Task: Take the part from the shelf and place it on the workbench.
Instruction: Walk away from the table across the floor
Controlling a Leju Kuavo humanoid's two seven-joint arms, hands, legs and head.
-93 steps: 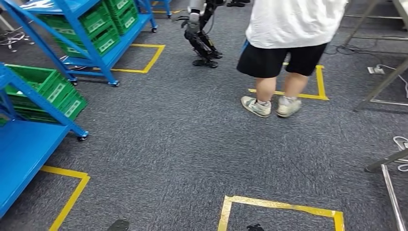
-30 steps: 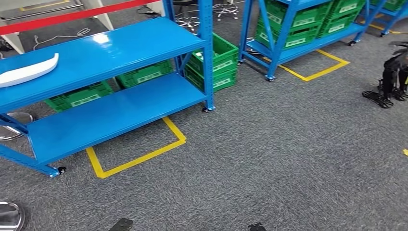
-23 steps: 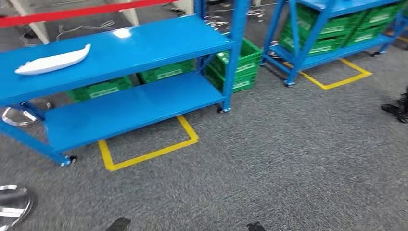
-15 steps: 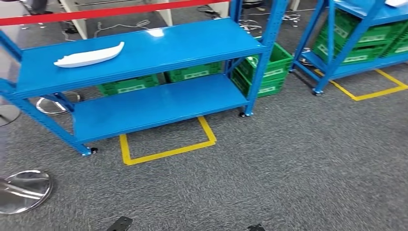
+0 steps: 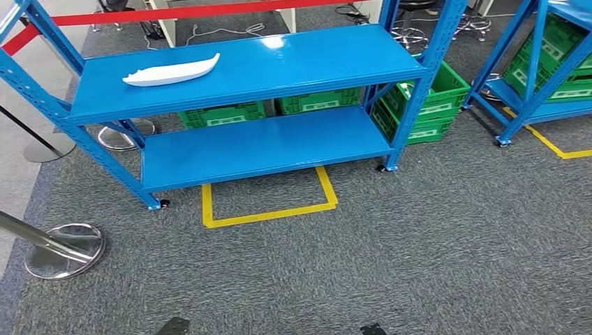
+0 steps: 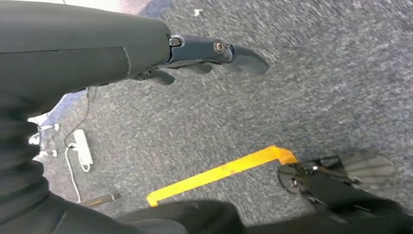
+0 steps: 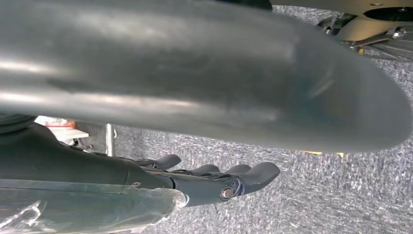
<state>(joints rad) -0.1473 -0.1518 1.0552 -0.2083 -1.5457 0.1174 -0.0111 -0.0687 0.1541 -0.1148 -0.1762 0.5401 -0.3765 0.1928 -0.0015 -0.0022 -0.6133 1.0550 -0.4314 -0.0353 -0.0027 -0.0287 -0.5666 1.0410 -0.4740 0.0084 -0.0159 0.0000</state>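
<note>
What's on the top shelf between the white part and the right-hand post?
Nothing: in the head view the blue top shelf runs bare from the white part to the post.

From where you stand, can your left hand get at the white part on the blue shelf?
Probably not yet: the white part lies on the shelf's top level across open carpet, while the left hand hangs empty over the floor.
</note>
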